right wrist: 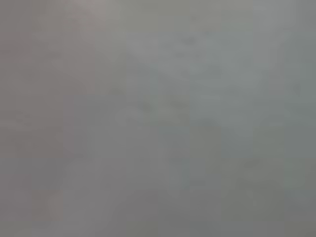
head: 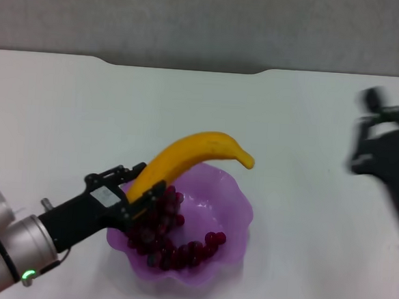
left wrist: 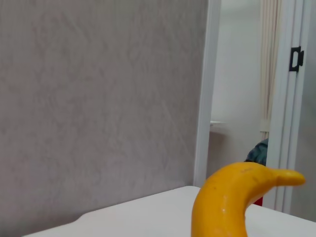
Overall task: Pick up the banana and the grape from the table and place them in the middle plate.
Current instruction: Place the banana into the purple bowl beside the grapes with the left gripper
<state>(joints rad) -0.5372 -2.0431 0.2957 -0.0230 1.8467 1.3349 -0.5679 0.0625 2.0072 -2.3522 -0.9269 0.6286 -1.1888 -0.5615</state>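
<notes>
Gripping the banana (head: 189, 156): left pincer (head: 144, 185)

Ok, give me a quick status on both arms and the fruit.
Left gripper shut on banana, held above middle plate. Grape already in plate. Right gripper off to the right, clear of the plate.

Beyond my bench stands a grey wall (left wrist: 98, 98), with a white door frame (left wrist: 205, 98) and a black latch (left wrist: 296, 58) beside it.
</notes>
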